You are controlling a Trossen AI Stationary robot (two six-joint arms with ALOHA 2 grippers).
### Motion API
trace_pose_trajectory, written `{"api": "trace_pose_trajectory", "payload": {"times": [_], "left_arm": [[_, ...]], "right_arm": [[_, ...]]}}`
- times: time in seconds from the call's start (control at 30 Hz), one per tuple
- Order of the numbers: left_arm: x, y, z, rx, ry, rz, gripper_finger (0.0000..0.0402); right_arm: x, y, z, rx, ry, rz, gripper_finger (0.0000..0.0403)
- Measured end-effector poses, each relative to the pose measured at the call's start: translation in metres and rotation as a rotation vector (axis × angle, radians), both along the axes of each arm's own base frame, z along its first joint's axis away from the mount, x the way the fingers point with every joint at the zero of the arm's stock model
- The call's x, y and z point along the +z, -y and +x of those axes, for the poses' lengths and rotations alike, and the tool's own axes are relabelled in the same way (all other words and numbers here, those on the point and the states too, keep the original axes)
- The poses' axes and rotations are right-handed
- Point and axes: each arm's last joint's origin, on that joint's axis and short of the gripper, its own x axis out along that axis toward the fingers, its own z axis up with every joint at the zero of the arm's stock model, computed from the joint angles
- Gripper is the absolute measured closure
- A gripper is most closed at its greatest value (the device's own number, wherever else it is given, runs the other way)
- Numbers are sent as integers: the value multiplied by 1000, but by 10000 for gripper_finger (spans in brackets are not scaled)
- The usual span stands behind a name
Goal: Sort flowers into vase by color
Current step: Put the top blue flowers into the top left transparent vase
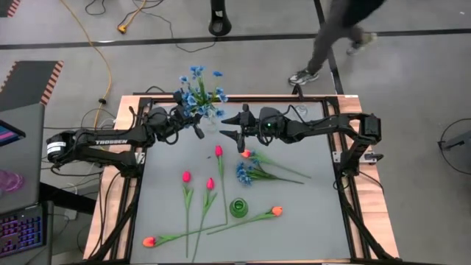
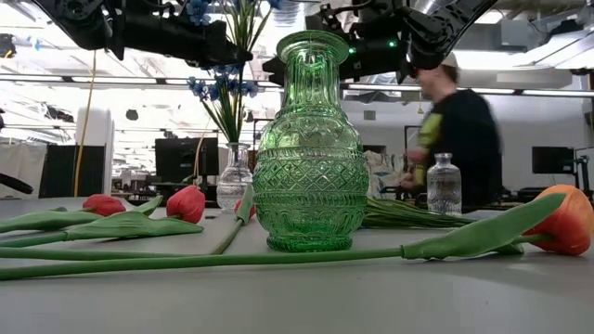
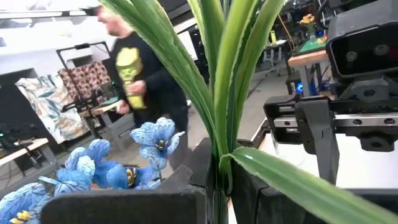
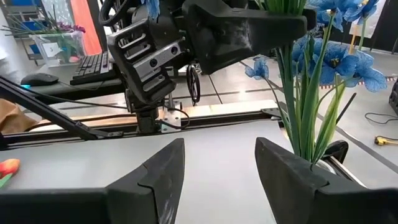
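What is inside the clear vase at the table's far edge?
The clear vase holds a bunch of blue flowers, their green stems running down into it. The left gripper covers part of its mouth from above.

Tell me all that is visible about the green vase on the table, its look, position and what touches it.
The green vase looks like clear green glass, with a pressed diamond pattern on its round belly, a narrow ribbed neck and a flared rim. It stands upright and holds no flowers. In the high view it stands in the near middle of the grey table, away from both grippers. An orange tulip lies with its long stem passing just in front of the base; whether the stem touches the vase cannot be told.
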Motion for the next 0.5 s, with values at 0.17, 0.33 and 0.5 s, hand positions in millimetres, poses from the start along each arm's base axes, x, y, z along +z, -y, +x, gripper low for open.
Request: {"api": "trace_pose_trajectory", "payload": {"times": [0.17, 0.33, 0.5], "left_arm": [[-11, -4, 9, -11, -41, -12, 382], [-22, -9, 17, 16, -61, 0, 382], [-22, -10, 20, 16, -43, 8, 381]], "right_arm": [[0, 0, 0, 0, 1, 0, 180], [-1, -2, 1, 6, -9, 2, 180], [-2, -3, 1, 8, -23, 5, 180]]}}
